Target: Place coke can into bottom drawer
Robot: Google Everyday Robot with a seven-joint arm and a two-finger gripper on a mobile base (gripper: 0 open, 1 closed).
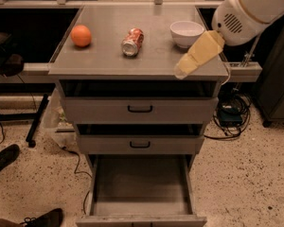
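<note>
The coke can (132,41) lies on its side on the grey cabinet top (104,60), between an orange and a white bowl, its silver end facing the front. The bottom drawer (141,186) is pulled out, and its plain grey tray holds nothing. My gripper (184,69), cream-coloured, hangs from the white arm (248,11) at the upper right. It is over the cabinet top's front right corner, to the right of the can and apart from it, holding nothing.
An orange (81,35) sits at the left of the cabinet top and a white bowl (186,33) at the back right. Two shallower drawers with black handles (140,109) are slightly open above. Cables (232,115) lie on the floor at right and shoes (4,157) at left.
</note>
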